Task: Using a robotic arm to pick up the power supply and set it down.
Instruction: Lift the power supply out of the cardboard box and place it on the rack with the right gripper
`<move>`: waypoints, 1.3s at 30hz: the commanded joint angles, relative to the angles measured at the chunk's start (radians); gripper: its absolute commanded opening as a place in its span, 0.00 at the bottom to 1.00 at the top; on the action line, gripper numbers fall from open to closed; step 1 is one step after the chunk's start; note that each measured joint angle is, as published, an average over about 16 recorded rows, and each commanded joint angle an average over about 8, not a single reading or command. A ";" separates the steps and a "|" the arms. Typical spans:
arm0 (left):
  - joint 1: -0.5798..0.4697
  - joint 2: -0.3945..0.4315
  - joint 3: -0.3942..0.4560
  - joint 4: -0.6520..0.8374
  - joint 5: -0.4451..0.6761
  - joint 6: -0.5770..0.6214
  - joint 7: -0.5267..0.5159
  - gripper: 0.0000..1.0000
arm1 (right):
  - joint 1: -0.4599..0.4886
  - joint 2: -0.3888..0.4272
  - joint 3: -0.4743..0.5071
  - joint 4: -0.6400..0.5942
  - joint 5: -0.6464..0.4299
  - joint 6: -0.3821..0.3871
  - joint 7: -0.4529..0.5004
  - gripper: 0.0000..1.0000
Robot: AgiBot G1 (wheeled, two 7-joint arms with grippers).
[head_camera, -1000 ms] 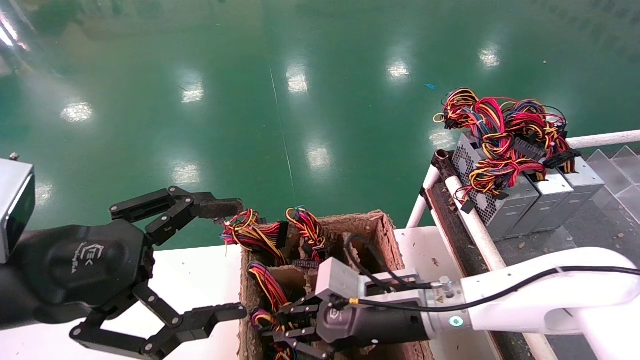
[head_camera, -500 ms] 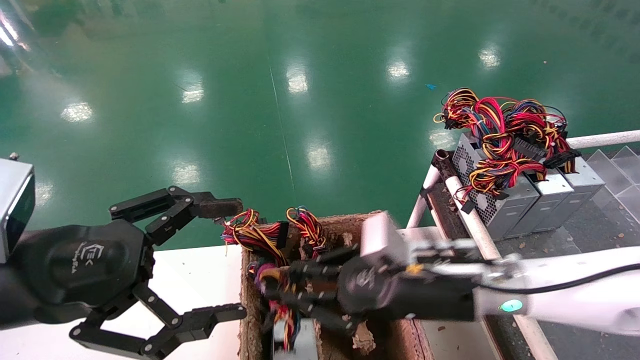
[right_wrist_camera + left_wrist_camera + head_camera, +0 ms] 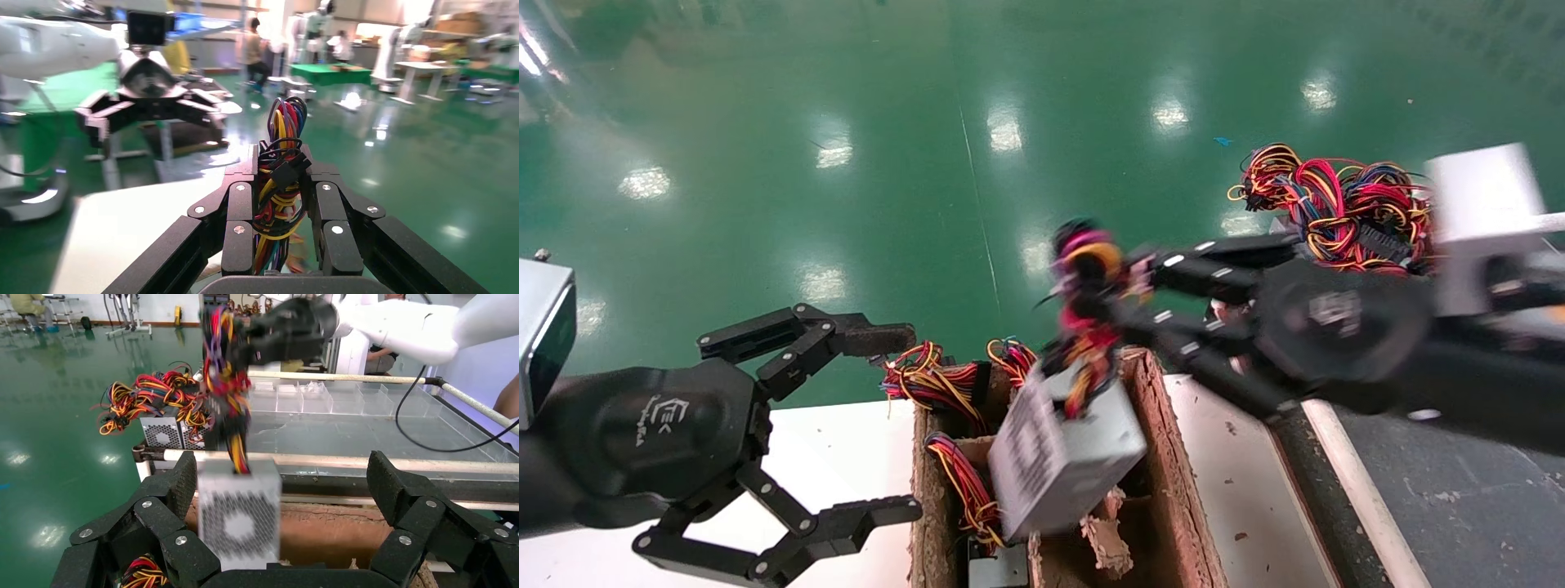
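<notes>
Up over the green floor (image 3: pixel 887 163), the right gripper (image 3: pixel 1128 302) is clamped on the wires (image 3: pixel 1087 278) of the supply (image 3: pixel 1062 457), which dangles tilted above the carton (image 3: pixel 1164 441); left gripper (image 3: pixel 891 425) waits beside it, spread wide

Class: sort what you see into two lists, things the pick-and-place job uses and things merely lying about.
In use:
- grey metal power supply hanging by its coloured wire bundle
- black right gripper, shut on the bundle

Lying about:
- brown pulp crate
- stacked grey units
- open left gripper
</notes>
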 commanded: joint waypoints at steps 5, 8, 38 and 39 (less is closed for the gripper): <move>0.000 0.000 0.000 0.000 0.000 0.000 0.000 1.00 | -0.039 0.133 0.087 0.044 0.044 0.043 -0.010 0.00; 0.000 0.000 0.000 0.000 0.000 0.000 0.000 1.00 | -0.070 0.206 0.125 0.039 0.050 0.058 -0.022 0.00; 0.000 0.000 0.000 0.000 0.000 0.000 0.000 1.00 | -0.597 0.495 0.435 -0.086 0.112 0.203 -0.237 0.00; 0.000 0.000 0.000 0.000 0.000 0.000 0.000 1.00 | -0.605 0.493 0.440 -0.078 0.112 0.216 -0.239 0.00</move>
